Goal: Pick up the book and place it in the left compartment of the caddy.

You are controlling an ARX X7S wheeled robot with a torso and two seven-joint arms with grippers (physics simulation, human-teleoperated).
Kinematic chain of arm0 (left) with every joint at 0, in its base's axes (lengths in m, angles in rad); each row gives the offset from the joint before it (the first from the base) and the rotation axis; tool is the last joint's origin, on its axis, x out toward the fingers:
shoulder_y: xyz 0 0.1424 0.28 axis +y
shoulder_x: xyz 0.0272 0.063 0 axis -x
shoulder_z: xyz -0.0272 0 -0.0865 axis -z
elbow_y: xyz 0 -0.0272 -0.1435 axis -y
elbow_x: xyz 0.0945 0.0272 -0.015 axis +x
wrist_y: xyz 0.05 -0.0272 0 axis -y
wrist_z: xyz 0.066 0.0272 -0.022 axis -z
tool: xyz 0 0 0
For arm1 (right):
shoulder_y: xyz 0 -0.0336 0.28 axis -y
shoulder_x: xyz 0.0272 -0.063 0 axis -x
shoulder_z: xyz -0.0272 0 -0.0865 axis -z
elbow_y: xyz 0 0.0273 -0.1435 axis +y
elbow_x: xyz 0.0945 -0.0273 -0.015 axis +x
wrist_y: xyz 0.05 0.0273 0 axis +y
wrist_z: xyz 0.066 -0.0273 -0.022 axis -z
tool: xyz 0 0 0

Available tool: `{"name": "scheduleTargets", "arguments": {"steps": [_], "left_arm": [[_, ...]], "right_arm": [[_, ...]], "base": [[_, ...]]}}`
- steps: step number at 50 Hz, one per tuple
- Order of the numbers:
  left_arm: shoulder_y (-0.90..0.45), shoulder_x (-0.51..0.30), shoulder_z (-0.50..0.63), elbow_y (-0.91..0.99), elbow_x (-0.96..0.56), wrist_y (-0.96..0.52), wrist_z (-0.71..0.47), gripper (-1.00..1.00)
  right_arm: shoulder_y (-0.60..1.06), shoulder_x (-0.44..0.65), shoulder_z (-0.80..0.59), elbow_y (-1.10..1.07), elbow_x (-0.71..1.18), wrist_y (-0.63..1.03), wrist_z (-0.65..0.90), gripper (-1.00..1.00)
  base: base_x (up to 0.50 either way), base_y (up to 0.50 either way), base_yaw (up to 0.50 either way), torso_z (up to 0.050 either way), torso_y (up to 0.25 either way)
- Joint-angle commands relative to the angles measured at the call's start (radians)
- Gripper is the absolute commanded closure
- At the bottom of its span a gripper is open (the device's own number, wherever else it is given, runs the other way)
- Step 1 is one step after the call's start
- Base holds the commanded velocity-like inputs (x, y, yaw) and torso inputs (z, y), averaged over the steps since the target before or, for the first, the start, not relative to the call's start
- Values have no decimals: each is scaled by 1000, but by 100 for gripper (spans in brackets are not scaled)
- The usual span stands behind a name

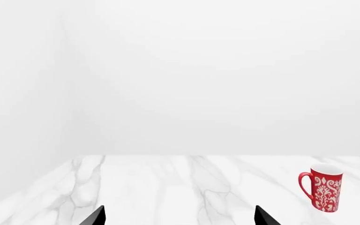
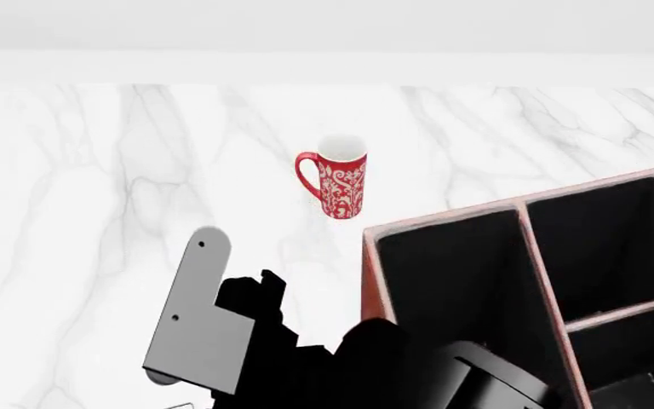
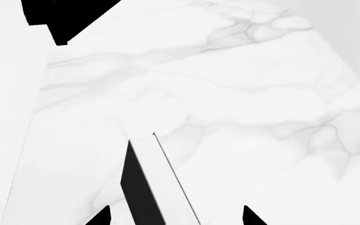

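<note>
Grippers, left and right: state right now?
Left gripper: open, empty, fingertips apart above the marble table.
Right gripper: open, the book between its fingertips.

table (image 2: 100, 170): white grey-veined marble | wall (image 1: 180, 70): plain white | light: even

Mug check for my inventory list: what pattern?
Red mug with white floral scrollwork, clearest in head view.

red mug (image 2: 340, 186) just beyond caddy (image 2: 370, 281), left compartment (image 2: 458, 281) open-topped
</note>
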Motion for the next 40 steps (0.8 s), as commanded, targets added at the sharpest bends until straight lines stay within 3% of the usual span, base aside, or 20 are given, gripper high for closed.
{"name": "scheduleTargets", "arguments": {"steps": [1,40], "left_arm": [[2,-4,4,1,-2,4,-4,-100],[12,-19,-8,14,-25,10,-19,-100]], "right_arm": [[-27,-10,-12,38,-10,-35,-5,-100],[-82,-37,-60,140,-68,-127,-4,-100]], "base": [[0,0,0,0,0],[0,0,0,0,0]]}}
